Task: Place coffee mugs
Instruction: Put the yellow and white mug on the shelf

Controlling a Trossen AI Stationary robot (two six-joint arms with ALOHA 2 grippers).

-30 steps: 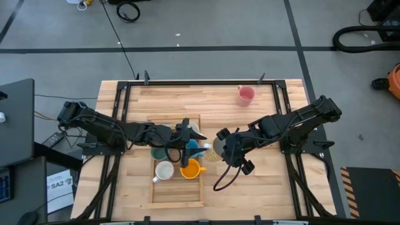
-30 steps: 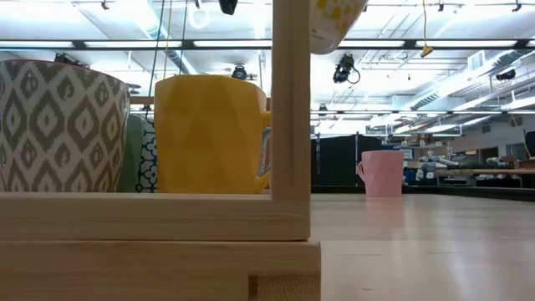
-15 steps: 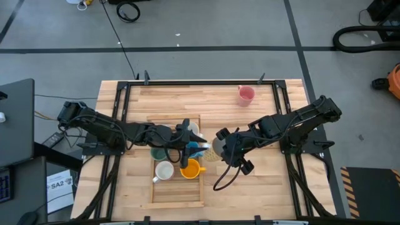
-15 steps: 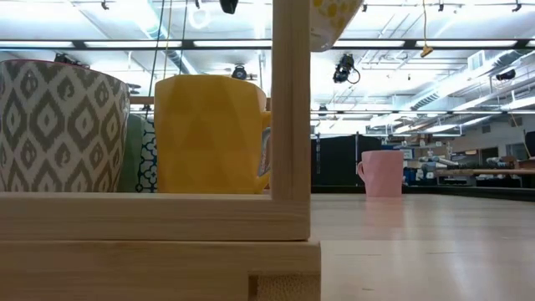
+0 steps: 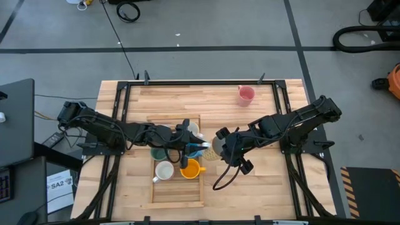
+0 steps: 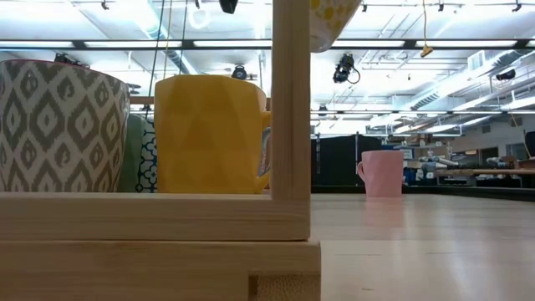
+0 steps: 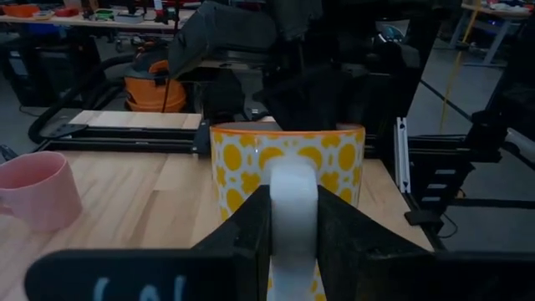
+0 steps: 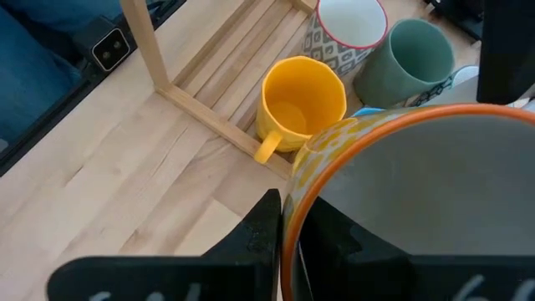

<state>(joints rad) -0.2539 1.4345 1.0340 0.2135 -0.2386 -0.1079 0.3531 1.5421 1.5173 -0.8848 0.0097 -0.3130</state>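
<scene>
Left gripper (image 5: 201, 145): over the tray (image 5: 178, 199), fingers (image 7: 252, 230) clamped on the handle of the spotted mug (image 7: 287, 171).

Tray: patterned mug (image 5: 164, 170), green mug (image 8: 413, 50), yellow mug (image 5: 189, 169).

Right gripper (image 5: 226, 153): pinching the spotted mug's rim.

Pink mug (image 5: 246, 94): far table edge, well apart.

In the low view a wooden post (image 6: 291, 100) hides the middle of the scene, and the yellow-dotted mug (image 6: 334, 21) is cut off by the top edge. The teal mug (image 6: 132, 155) shows only as a sliver between the patterned mug (image 6: 58, 125) and the yellow mug (image 6: 209, 134). From above, the arms cover most of the blue mug (image 5: 195, 149). In the right wrist view the dotted mug's rim (image 8: 401, 125) runs off the frame
</scene>
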